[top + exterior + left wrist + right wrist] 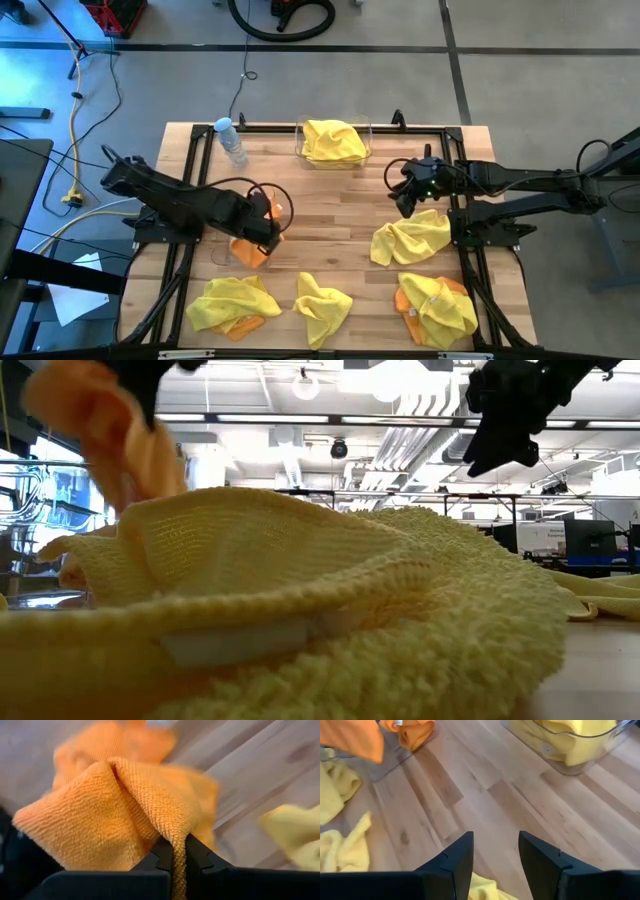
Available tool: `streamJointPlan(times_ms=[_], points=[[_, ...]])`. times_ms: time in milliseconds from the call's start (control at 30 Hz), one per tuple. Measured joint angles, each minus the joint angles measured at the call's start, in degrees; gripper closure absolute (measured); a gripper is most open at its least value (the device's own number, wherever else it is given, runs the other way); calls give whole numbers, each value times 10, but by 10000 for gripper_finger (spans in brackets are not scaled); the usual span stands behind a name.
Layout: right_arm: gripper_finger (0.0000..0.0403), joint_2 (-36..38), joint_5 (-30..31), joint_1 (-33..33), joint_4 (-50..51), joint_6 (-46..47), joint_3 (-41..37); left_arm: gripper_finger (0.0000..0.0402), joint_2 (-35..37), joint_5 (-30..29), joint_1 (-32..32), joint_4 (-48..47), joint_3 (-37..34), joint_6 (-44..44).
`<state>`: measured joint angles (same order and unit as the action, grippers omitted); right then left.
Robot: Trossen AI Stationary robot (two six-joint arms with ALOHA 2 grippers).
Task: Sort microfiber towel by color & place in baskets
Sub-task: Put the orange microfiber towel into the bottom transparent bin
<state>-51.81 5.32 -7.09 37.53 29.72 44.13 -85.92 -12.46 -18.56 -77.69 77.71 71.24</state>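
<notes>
The left hand is clamped on an orange towel, its two fingers pinching a fold of the cloth, which hangs bunched from them above the worktop. Directly under this hand, a low clear basket holds another orange towel. The right hand hovers over bare wood with its fingers set partly apart and nothing between them; a loose yellow towel lies just beside it, on the side towards the worktop's near edge. Well ahead of both hands, at the far edge, a second clear basket holds a yellow towel, and a water bottle lies near that basket, on the left hand's side. Along the near edge, three more yellow towels lie rumpled, the two outer ones covering patches of orange cloth. In the low view one yellow towel fills most of the foreground.
</notes>
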Motion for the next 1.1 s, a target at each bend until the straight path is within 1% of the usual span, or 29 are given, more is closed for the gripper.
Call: streamJointPlan(times_ms=[67,233,367,567,800,933,1100], points=[[251,0,7,0,1,1,0,401,0,30,7,-2,-25,9],[251,0,7,0,1,0,0,401,0,82,18,-9,-75,36],[251,0,23,0,1,-1,0,401,0,106,25,-3,-100,36],[251,0,33,0,1,0,0,399,0,106,25,13,-119,37],[251,0,33,0,0,3,0,381,0,94,25,25,-122,31],[252,0,34,0,0,13,0,359,0,87,25,29,-122,31],[252,0,34,0,0,13,0,314,0,74,25,34,-122,25]])
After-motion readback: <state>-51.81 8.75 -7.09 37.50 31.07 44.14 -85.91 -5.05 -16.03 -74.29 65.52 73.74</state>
